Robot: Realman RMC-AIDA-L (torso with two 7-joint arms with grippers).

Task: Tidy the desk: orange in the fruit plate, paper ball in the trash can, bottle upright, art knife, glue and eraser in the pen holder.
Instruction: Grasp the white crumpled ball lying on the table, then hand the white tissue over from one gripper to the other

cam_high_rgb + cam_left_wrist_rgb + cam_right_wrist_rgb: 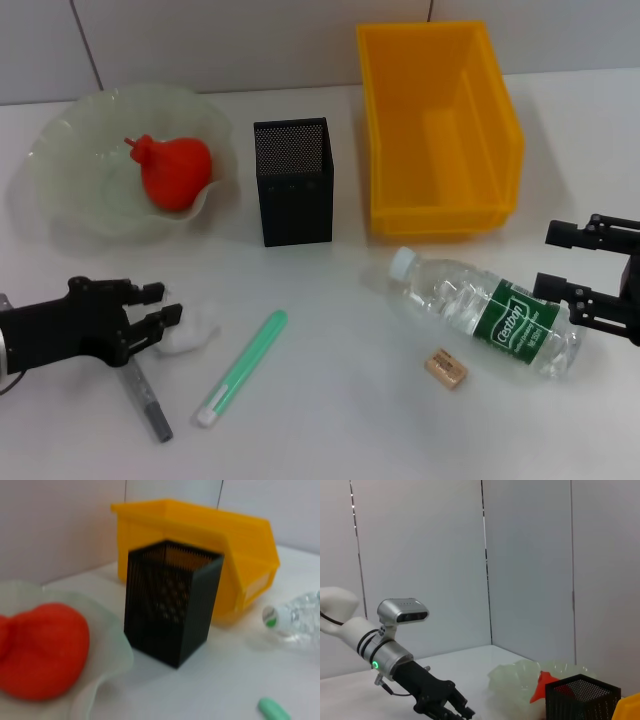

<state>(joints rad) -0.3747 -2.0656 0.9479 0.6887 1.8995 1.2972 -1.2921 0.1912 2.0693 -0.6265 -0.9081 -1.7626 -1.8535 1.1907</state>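
The orange [176,170] lies in the pale green fruit plate [70,200] at the back left. Front left, my left gripper [170,303] is open, its fingertips right at the white paper ball [198,330]. The grey art knife [150,402] runs out from under that gripper. Just to the right lies the mint-green glue [245,365]. The black mesh pen holder [293,182] stands in the middle, beside the yellow trash can [440,125]. The bottle [490,312] lies on its side, cap pointing left. My right gripper [545,260] is open by its base. The tan eraser [446,367] rests in front of the bottle.
A grey panelled wall closes the back of the white table. In the left wrist view the pen holder [172,600] stands between the fruit plate [107,655] and the trash can [200,535]. The right wrist view shows my left gripper [460,711] low over the table.
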